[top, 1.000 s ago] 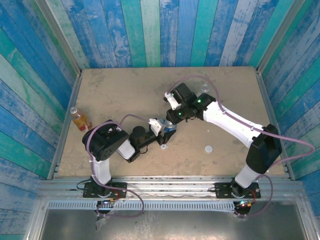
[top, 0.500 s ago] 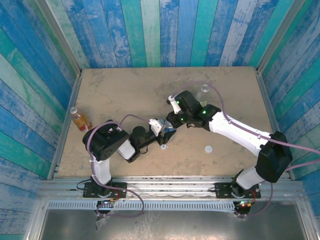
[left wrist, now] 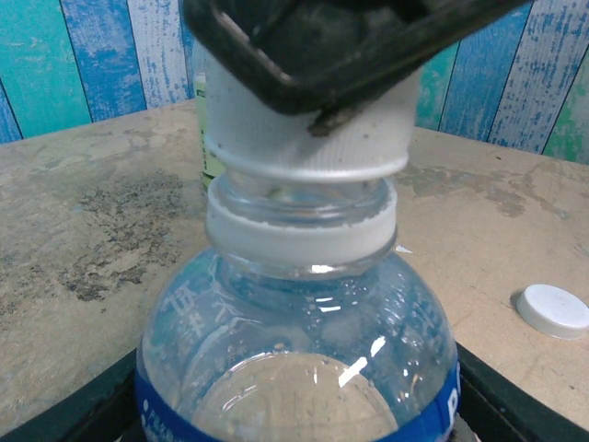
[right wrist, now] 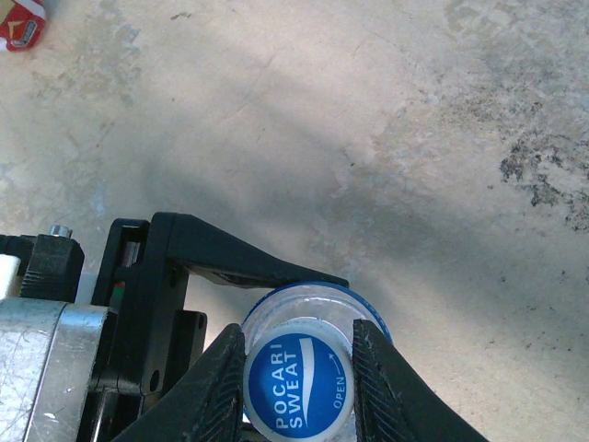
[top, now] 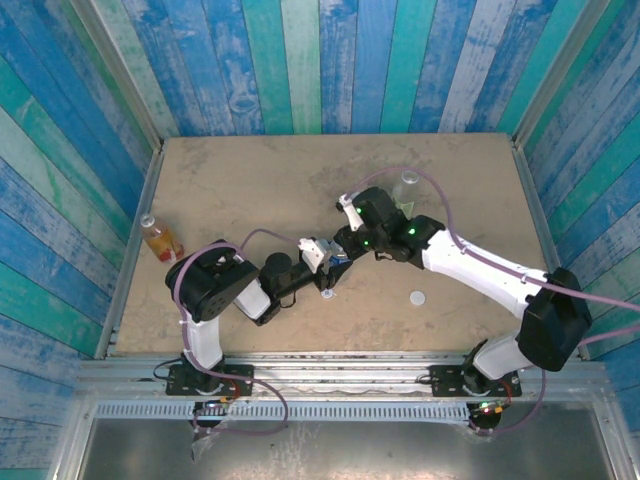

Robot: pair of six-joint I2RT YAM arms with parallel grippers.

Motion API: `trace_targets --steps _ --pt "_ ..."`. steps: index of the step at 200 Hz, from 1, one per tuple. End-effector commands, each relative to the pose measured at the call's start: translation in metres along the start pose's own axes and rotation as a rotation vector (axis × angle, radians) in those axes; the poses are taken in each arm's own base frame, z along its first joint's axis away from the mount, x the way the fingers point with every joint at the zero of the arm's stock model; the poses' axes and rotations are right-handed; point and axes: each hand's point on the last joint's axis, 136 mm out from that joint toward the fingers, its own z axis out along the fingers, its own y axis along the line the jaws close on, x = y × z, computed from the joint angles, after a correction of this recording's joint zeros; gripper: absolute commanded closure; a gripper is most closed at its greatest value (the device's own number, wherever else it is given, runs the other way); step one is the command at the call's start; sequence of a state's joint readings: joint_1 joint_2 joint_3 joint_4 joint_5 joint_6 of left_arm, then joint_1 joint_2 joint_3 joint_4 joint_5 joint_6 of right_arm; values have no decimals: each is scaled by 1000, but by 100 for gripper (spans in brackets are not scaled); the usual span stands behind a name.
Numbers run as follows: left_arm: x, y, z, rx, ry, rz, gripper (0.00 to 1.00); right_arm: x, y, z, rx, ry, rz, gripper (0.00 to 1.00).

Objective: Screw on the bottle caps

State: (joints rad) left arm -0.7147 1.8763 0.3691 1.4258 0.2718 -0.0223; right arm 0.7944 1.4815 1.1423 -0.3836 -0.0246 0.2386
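Observation:
My left gripper [top: 325, 258] is shut on the clear bottle with a blue label [left wrist: 294, 368], holding it upright over the middle of the table. Its black fingers [left wrist: 78, 414] show at both sides of the bottle's body. A blue-topped cap [right wrist: 299, 387] with white sides [left wrist: 304, 129] sits on the bottle's neck. My right gripper [right wrist: 299, 382] is shut on this cap from above, one ribbed finger [right wrist: 216, 387] on each side. A loose white cap [top: 418, 297] lies on the table to the right. The orange bottle with a red label [top: 158, 238] stands at the left edge, and a pale bottle [top: 408, 185] stands at the back right.
The sandy tabletop [top: 250, 190] is ringed by blue and green plank walls [top: 300, 60]. A purple cable [top: 440, 195] arcs over the right arm. The loose white cap [left wrist: 550, 308] lies close to the right of the held bottle.
The right arm's forearm and elbow have swung toward the near right, and its wrist has turned while staying at the bottle's neck. The left arm and bottle have stayed put.

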Motion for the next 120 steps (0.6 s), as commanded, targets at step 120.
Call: trace_targets --steps 120 --pt "35 1 0 -8 116 -36 33 23 3 7 14 157 -9 67"
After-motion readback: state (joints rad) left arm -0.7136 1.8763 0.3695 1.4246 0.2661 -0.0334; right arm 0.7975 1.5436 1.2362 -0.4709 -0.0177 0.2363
